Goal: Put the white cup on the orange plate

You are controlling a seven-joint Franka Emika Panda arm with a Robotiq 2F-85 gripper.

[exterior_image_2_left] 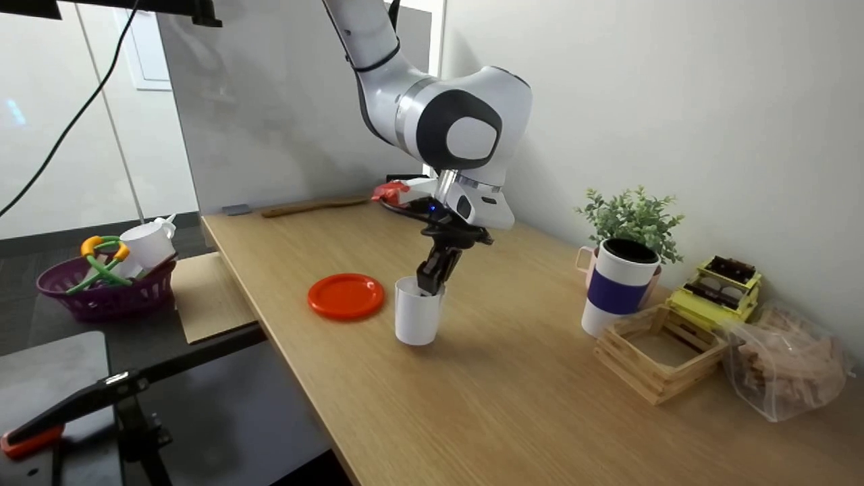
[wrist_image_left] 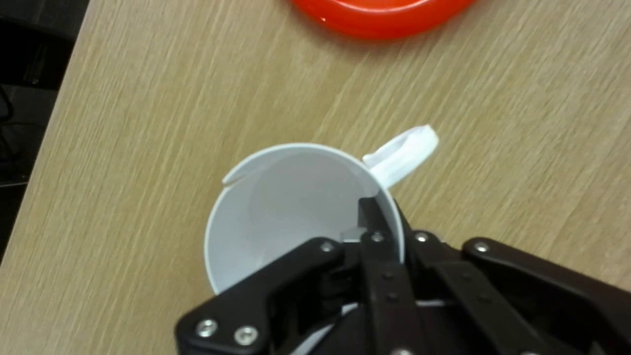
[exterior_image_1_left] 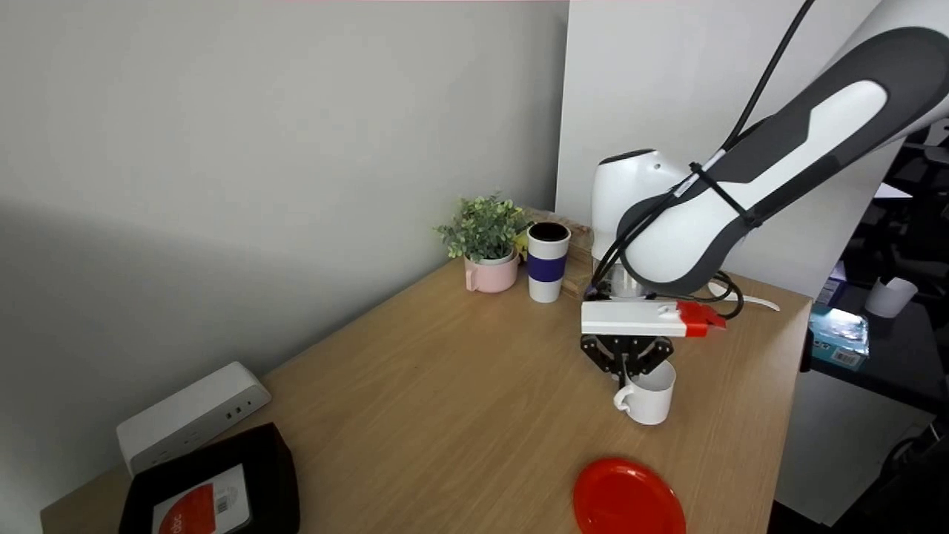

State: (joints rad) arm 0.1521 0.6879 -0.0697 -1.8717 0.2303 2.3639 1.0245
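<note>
Plain white cup (wrist_image_left: 296,209), short and round-mouthed, near the wrist view's centre, handle jutting to the upper right, hand (wrist_image_left: 387,213) clamped narrow on the cup's right wall, orange plate (wrist_image_left: 374,27) at the top edge, apart.

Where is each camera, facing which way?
In an exterior view: raised, facing past black tray toward potted plant; arm, jaws show.
In an exterior view: raised, facing past wooden crate toward orange plate; arm, jaws show.
Wrist view: arm-mounted, facing down into white cup; jaws show.
Both exterior views, roughly opposed, share white cup, orange plate.
</note>
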